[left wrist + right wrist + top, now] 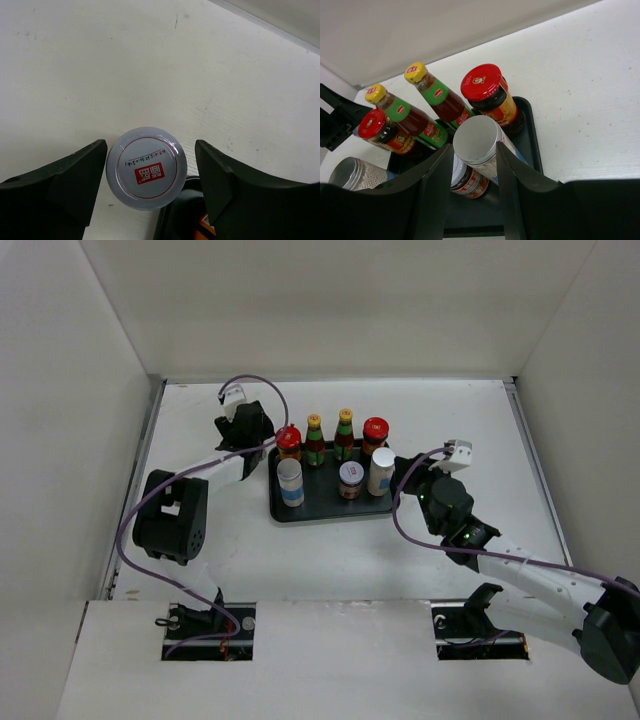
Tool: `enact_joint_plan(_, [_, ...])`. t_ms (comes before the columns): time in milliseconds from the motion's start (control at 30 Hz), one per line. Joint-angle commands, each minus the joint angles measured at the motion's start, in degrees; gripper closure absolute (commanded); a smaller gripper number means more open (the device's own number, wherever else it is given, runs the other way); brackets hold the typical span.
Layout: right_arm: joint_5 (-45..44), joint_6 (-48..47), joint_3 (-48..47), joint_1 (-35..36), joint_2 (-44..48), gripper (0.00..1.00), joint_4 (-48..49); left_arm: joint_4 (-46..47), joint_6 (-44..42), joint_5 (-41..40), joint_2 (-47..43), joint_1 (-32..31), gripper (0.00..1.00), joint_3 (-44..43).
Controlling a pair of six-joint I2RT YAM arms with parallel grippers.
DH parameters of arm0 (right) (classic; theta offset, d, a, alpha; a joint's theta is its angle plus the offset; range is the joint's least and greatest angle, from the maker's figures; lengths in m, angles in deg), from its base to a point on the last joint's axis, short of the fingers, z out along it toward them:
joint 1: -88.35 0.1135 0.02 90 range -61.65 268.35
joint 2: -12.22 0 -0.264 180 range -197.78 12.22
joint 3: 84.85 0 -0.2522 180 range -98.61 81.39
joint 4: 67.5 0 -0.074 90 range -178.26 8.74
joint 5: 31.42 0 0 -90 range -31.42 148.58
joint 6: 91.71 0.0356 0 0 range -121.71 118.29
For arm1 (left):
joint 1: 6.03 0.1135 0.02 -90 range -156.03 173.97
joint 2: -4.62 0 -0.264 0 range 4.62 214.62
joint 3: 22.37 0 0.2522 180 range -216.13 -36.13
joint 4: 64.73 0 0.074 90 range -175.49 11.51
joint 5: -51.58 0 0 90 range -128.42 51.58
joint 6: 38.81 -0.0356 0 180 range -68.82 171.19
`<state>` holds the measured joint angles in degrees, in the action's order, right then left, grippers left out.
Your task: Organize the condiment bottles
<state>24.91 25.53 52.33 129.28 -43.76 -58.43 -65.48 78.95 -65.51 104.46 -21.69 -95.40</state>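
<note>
Your left gripper (151, 152), apart, straddles upright grey-lidded jar (146, 174) just beside tray's (325, 514) far-left corner. Right gripper (475, 152) flanks white cylinder (477, 139); clamp unclear.

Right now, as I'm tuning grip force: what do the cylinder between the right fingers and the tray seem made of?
Cylinder: white body, probably plastic; flat top looks like metal or foil, matte silver with soft sheen. Tray: likely moulded plastic, black, semi-glossy, rounded raised rim; coated metal possible.
</note>
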Motion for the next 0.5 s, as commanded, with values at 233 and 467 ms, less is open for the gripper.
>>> enact_joint_plan(233, [0.8, -0.17, 0.14, 0.25, 0.7, 0.52, 3.71, 0.52, -1.14, -1.82, -2.0, 0.32, 0.52, 1.51])
enact_joint_plan(467, [0.8, -0.26, 0.32, 0.25, 1.41, 0.5, 3.71, 0.52, -0.17, -1.91, -5.61, 1.55, 0.61, 6.43])
